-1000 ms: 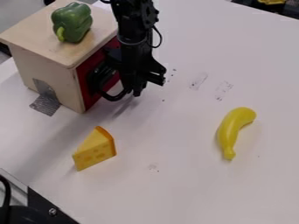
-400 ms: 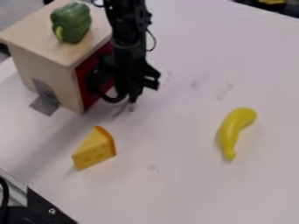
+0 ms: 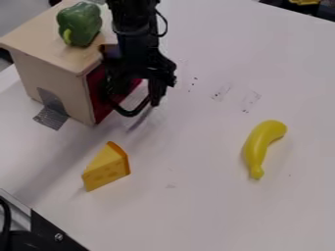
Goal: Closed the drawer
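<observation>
Where the drawer (image 3: 97,98) shows red, the end effector (image 3: 154,96) hangs.

The gripper (image 3: 150,93) and the arm above it have shifted over the bench (image 3: 203,162) towards its left edge, closer in against the wooden box (image 3: 62,83). More of the red front's (image 3: 98,98) right-hand end now shows.

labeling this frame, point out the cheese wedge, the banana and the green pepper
cheese wedge (image 3: 107,169): camera view, on its broad yellow side face
banana (image 3: 257,145): camera view, on the middle of its curved body
green pepper (image 3: 82,23): camera view, on its rounded green side
</observation>
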Action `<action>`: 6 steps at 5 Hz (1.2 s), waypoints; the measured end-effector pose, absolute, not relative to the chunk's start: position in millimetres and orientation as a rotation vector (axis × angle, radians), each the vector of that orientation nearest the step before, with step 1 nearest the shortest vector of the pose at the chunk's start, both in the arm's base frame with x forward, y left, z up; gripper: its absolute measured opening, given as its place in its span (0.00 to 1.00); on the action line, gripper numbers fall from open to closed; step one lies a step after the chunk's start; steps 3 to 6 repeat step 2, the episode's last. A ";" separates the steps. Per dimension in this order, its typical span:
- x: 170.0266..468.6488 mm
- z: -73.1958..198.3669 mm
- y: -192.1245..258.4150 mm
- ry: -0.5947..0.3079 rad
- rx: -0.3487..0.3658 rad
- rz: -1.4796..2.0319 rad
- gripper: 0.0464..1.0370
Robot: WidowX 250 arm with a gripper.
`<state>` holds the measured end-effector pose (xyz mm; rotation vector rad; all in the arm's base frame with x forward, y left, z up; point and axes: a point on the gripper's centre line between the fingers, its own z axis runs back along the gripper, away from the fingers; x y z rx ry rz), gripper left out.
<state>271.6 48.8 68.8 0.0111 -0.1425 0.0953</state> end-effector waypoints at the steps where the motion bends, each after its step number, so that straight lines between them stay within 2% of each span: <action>1: 267.1 93.3 32.6 -0.188 0.001 0.040 0.96; 2: 259.5 110.0 23.0 -0.202 -0.013 0.011 0.96; 6: 259.5 110.0 23.0 -0.202 -0.013 0.011 0.96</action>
